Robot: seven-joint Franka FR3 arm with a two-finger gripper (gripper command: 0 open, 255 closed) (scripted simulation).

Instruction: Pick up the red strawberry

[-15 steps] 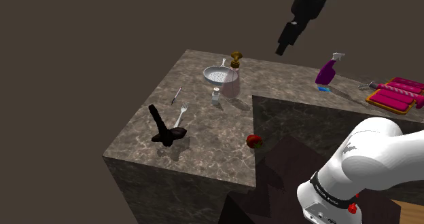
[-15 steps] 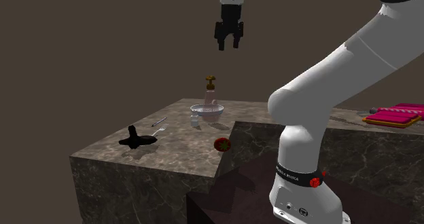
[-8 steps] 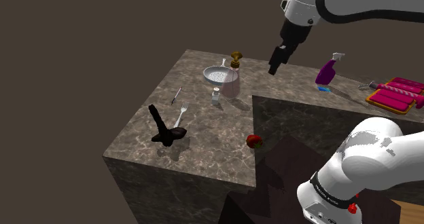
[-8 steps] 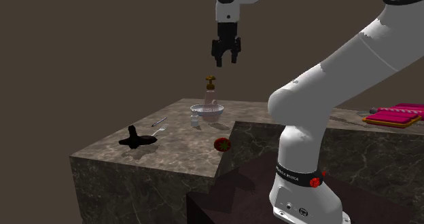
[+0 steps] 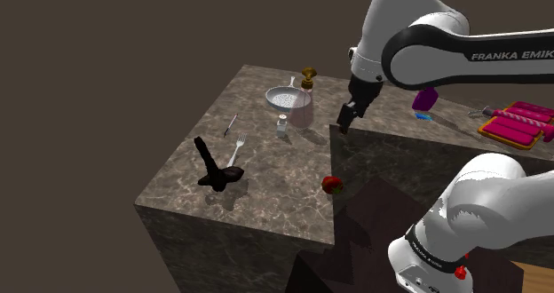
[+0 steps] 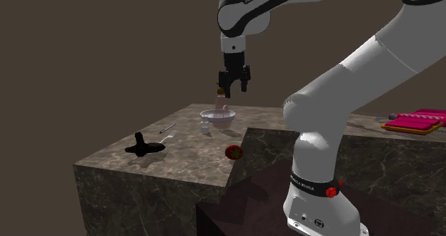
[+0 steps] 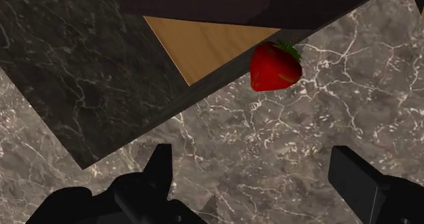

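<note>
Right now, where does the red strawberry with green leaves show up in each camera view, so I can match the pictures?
Shoulder view: the red strawberry lies just below the middle, at the notch edge of the grey marble counter.
Second exterior view: strawberry near the middle, on that same edge.
Wrist view: strawberry ahead of the open black gripper, untouched.
Shared landmark: the counter's notch edge beside the strawberry.

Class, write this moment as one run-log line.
stage: pre-grasp | gripper: open, above counter | strawberry: red, at counter edge, not held
</note>
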